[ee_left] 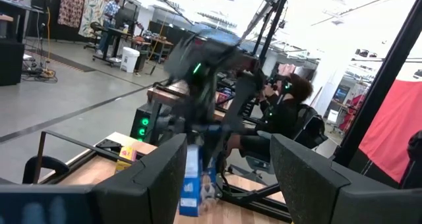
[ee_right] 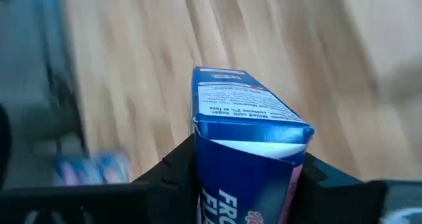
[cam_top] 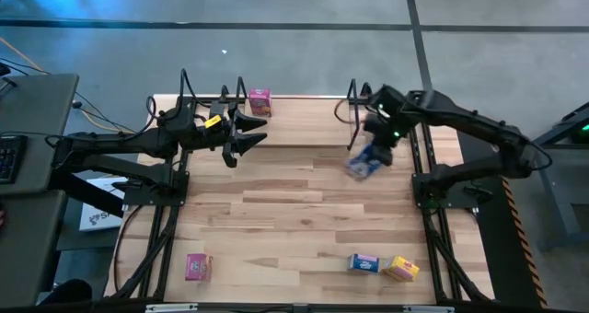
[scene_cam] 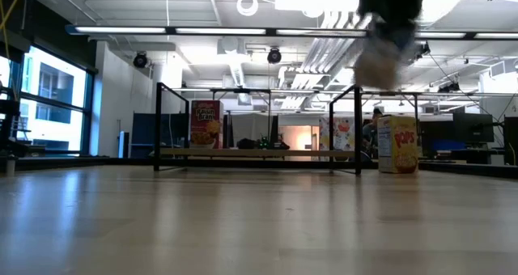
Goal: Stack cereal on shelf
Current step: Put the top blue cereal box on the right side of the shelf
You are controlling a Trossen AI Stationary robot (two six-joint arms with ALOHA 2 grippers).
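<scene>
My right gripper [cam_top: 377, 145] hangs above the table's far right part, just near the shelf's right end, shut on a blue cereal box [cam_top: 363, 165] [ee_right: 245, 138]. That box shows blurred and high in the low view [scene_cam: 384, 55]. The shelf [cam_top: 304, 121] [scene_cam: 259, 154] stands along the far edge, and a pink box [cam_top: 259, 100] [scene_cam: 205, 124] stands upright on its board. My left gripper [cam_top: 245, 133] [ee_left: 231, 178] hovers open by the shelf's left part, pointing right. Three more boxes rest on the near part of the table: pink [cam_top: 197, 266], blue [cam_top: 363, 262] and yellow [cam_top: 400, 269] [scene_cam: 398, 144]. My right gripper pinches the blue box between its two fingers [ee_right: 173, 171], which sit on the two sides [ee_right: 206, 161] flanking the printed front. They come from above, slanting down. The box is lifted clear of the table, tilted, its free end [ee_right: 247, 102] sticking out beyond the fingertips.
Black wire uprights [scene_cam: 357, 129] stand at each end of the shelf. The plank tabletop [cam_top: 294, 212] lies bare between the shelf and the near boxes. A person sits beyond the table's right side [ee_left: 290, 109], with room equipment behind.
</scene>
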